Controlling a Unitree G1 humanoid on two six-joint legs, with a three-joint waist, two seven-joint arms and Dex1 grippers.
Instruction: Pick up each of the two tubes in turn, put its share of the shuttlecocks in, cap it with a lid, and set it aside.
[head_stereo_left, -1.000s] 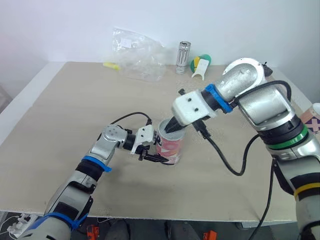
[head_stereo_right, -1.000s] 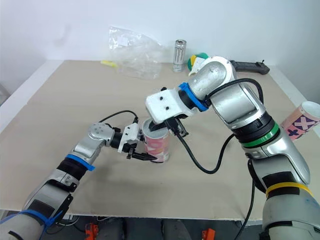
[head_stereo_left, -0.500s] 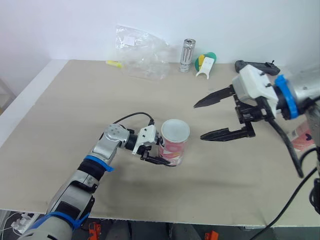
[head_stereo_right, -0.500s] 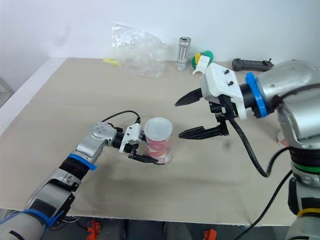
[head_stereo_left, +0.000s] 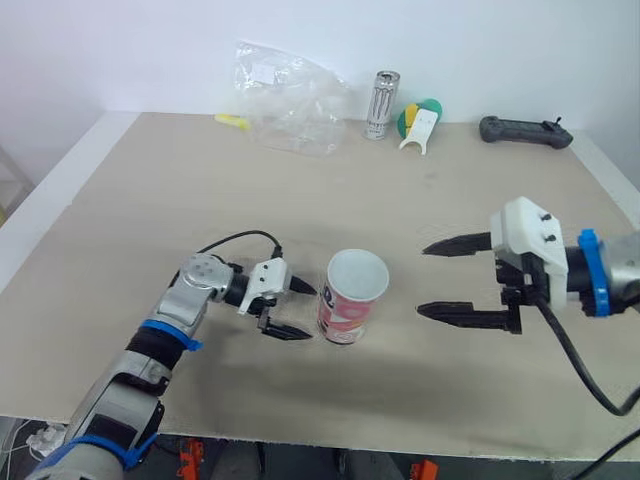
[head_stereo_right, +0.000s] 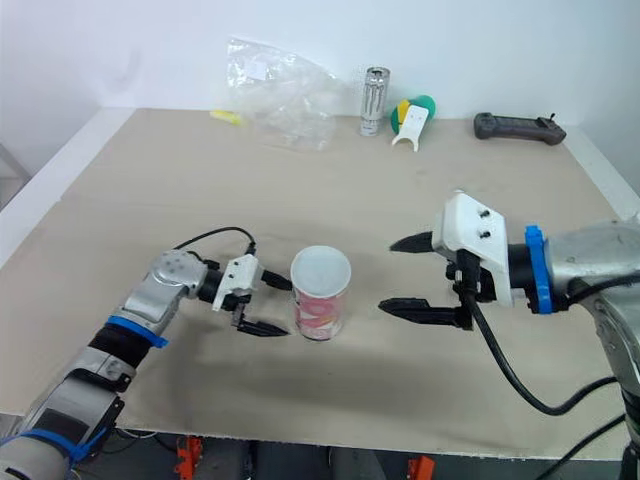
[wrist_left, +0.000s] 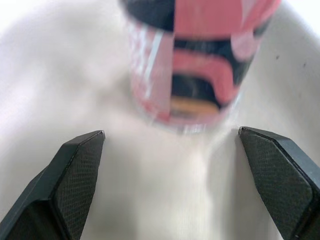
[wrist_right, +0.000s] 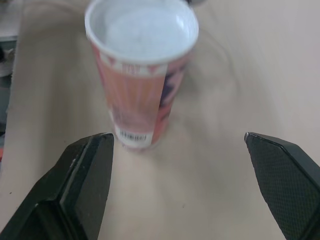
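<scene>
A short pink patterned tube (head_stereo_left: 350, 308) stands upright near the table's front, with a white lid (wrist_right: 142, 27) on its top. My left gripper (head_stereo_left: 300, 312) sits just left of the tube, open, its fingertips (wrist_left: 85, 150) clear of the tube's base (wrist_left: 200, 65). My right gripper (head_stereo_left: 423, 280) hovers to the right of the tube, open wide and pointing at it, a short gap away. Neither gripper has anything between its fingers.
At the back edge lie a crumpled clear plastic bag (head_stereo_left: 290, 95), a silver can (head_stereo_left: 381, 104), a green, yellow and white object (head_stereo_left: 418, 124) and a black controller (head_stereo_left: 525, 131). The table's front edge (head_stereo_left: 330, 432) runs close below the tube.
My right gripper has left the tube's top, drawn back to the right and opened. My left gripper has let go of the tube and pulled slightly left. The tube's top is now uncovered and shows the lid.
</scene>
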